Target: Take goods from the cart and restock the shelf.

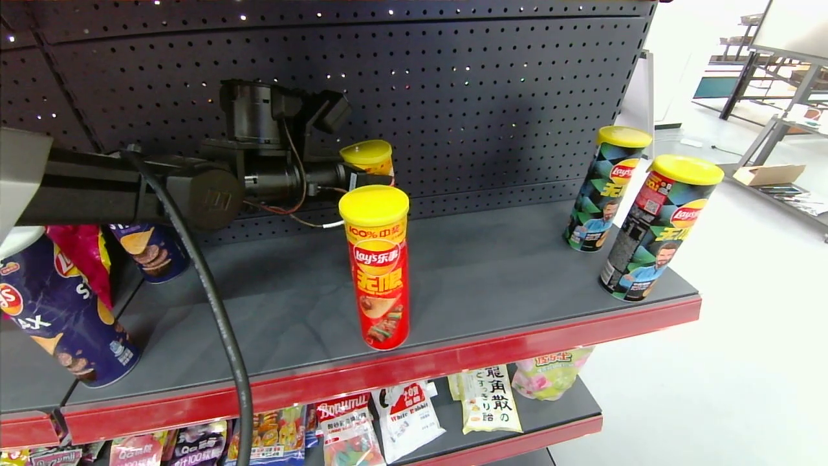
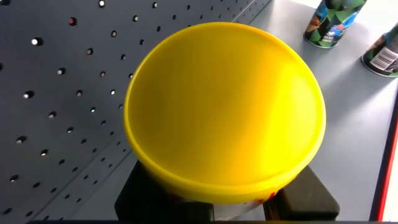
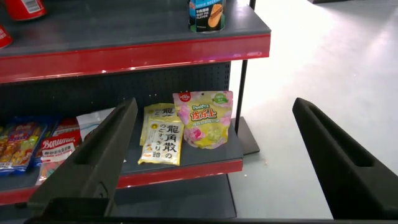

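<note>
**Upper shelf, grey deck with red front lip** (image 1: 491, 272), backed by dark perforated panel (image 1: 485, 97).

1. Left hand (image 1: 365, 176): reaches in from the robot's left, close to the panel, clamped on item 2. In the left wrist view, dark fingers (image 2: 134, 199) sit on either side of the tube below its lid.
2. Cylindrical crisp tube with yellow plastic lid (image 1: 367, 155): held upright at the rear of the shelf, just beside the panel. Its base is hidden behind item 3, so contact with the deck cannot be told.
3. Red crisp tube with yellow lid (image 1: 378, 272): upright near the front lip, directly in front of item 2.
4. Two green-and-black crisp tubes with yellow lids (image 1: 605, 191), (image 1: 660, 230): upright at the shelf's right end, near each other.
5. Dark blue crisp tubes (image 1: 58, 310), (image 1: 152, 249): at the left end.

**Lower shelf**

6. Right hand (image 3: 214, 109): fingers spread wide, nothing between them, facing the lower shelf.
7. Flat snack packets (image 1: 488, 398): includes a yellow-white one (image 3: 163, 134) beside a pink-green one (image 3: 202, 118).
</note>
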Available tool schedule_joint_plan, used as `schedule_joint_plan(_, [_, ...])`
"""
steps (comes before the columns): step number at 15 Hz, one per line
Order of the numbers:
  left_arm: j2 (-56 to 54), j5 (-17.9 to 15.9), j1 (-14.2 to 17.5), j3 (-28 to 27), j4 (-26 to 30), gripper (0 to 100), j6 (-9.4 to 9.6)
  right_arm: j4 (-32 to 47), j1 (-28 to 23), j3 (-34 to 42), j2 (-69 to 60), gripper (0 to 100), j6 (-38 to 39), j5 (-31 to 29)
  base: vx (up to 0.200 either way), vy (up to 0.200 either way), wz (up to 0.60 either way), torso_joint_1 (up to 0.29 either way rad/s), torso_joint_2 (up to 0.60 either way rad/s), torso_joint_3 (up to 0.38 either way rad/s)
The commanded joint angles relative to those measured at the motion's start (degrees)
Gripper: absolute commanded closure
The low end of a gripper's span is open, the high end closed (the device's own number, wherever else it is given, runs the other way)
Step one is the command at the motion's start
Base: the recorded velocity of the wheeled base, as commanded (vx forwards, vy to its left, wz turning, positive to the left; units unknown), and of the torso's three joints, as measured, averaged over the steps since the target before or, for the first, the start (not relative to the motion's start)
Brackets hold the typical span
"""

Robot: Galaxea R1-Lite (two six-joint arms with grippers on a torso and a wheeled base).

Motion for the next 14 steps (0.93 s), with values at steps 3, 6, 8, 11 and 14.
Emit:
schedule_joint_plan(3, [-0.2, 0.0, 0.1, 0.4, -0.1, 100, -0.01, 0.0, 0.0, -0.1, 0.0, 0, 0.0, 0.0, 0.000, 0.000, 0.00, 0.000, 0.00, 0.000])
schedule_joint_plan(6, [-0.3, 0.0, 0.0, 1.0, -0.1, 100, 0.08, 0.0, 0.0, 0.0, 0.0, 0, 0.0, 0.0, 0.000, 0.000, 0.00, 0.000, 0.00, 0.000])
schedule_joint_plan(8, [-0.4, 0.0, 0.1, 2.5, -1.5, 0, 0.08, 0.0, 0.0, 0.0, 0.0, 0, 0.0, 0.0, 0.000, 0.000, 0.00, 0.000, 0.00, 0.000])
schedule_joint_plan(11, [-0.9, 0.2, 0.2, 3.4, -1.8, 0, -0.01, 0.0, 0.0, 0.0, 0.1, 0, 0.0, 0.0, 0.000, 0.000, 0.00, 0.000, 0.00, 0.000])
schedule_joint_plan(14, [-2.0, 0.2, 0.4, 4.3, -1.8, 0, -0.10, 0.0, 0.0, -0.1, 0.0, 0, 0.0, 0.0, 0.000, 0.000, 0.00, 0.000, 0.00, 0.000])
